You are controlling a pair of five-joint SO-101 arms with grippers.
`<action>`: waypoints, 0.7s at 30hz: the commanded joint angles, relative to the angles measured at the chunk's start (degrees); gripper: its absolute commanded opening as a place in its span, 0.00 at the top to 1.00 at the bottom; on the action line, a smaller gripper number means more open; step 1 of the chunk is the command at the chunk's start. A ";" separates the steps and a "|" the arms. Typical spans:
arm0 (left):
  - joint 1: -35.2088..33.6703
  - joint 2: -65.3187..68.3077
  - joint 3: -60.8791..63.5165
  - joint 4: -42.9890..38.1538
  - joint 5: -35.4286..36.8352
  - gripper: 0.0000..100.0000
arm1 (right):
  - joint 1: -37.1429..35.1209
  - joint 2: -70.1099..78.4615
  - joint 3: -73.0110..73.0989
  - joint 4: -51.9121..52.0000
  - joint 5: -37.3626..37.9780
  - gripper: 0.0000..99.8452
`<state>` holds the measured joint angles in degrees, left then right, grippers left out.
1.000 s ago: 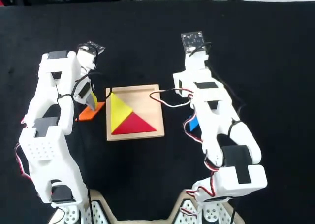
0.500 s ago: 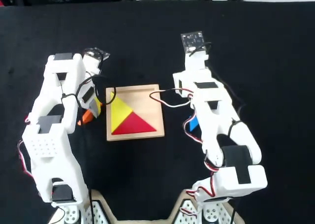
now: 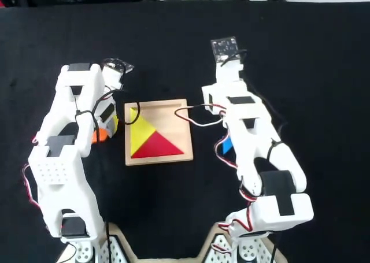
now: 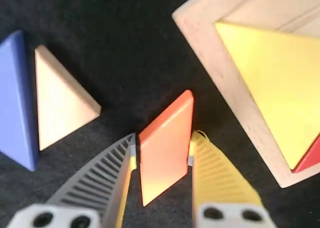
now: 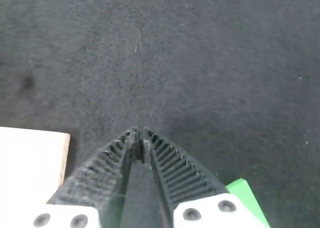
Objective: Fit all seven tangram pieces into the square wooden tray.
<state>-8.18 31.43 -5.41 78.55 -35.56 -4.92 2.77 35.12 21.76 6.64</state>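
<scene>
Left gripper (image 4: 164,138) clamps the orange piece (image 4: 165,163) just beside the wooden tray (image 4: 230,82). Right gripper (image 5: 136,135) hangs above the black cloth (image 5: 200,62), jaws pressed together.

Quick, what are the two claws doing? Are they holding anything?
Left gripper: shut on the orange piece.
Right gripper: shut, holding nothing.

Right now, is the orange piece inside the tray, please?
Out: the orange piece is clamped in the jaws of the left gripper, outside the tray rim.
</scene>
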 commanded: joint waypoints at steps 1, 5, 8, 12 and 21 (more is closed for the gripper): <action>0.31 -0.88 0.31 0.26 0.79 0.88 | -1.23 -0.31 -2.42 -0.53 0.53 0.99; 0.48 -1.41 -0.13 0.79 0.79 0.88 | -1.23 -0.31 -2.42 -0.53 0.53 0.99; 0.22 -1.41 -2.33 4.48 0.79 0.82 | -1.23 -0.31 -2.42 -0.53 0.53 0.99; -1.10 -1.41 -7.34 8.62 0.79 0.75 | -1.23 -0.31 -2.42 -0.53 0.53 0.99; -3.21 -0.88 -12.00 10.29 0.79 0.76 | -1.23 -0.31 -2.42 -0.53 0.53 0.99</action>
<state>-10.46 31.43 -14.46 88.31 -35.56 -5.27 2.77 35.12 21.76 6.64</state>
